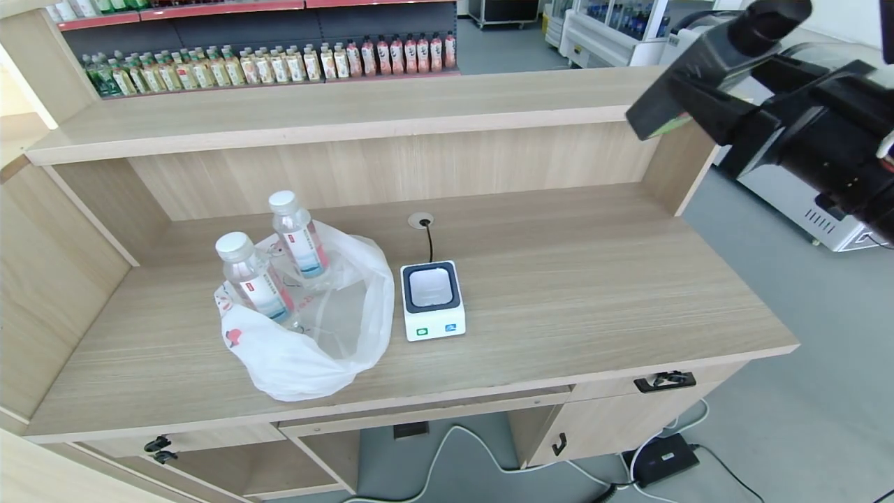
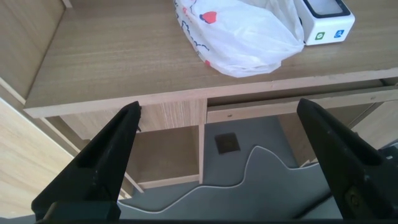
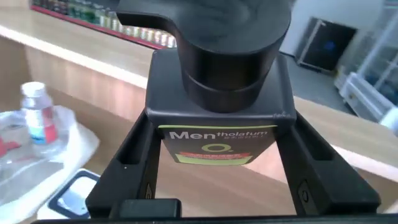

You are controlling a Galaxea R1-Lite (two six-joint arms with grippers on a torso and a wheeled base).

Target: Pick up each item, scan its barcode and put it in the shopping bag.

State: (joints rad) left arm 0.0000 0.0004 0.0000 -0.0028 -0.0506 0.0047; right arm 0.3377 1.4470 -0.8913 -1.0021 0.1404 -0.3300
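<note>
My right gripper (image 1: pixel 751 105) is shut on a black bottle (image 1: pixel 698 91) with a black cap, held high above the counter's right end. In the right wrist view the black bottle (image 3: pixel 217 143) sits label-forward between the fingers (image 3: pixel 130 165). A white shopping bag (image 1: pixel 307 342) lies left of centre on the counter with two clear water bottles (image 1: pixel 255 279) (image 1: pixel 300 241) standing in it. The white barcode scanner (image 1: pixel 431 299) sits just right of the bag. My left gripper (image 2: pixel 217 168) is open and holds nothing, below and in front of the counter's front edge, with the shopping bag (image 2: pixel 242 37) and scanner (image 2: pixel 326 18) beyond it.
The wooden counter (image 1: pixel 594 293) has a raised back ledge (image 1: pixel 349 119) and side walls. The scanner's black cable (image 1: pixel 428 241) runs to a grommet behind it. Drawers and open cubbies (image 1: pixel 230 468) sit under the front edge. Shelves of drinks (image 1: pixel 279 63) stand behind.
</note>
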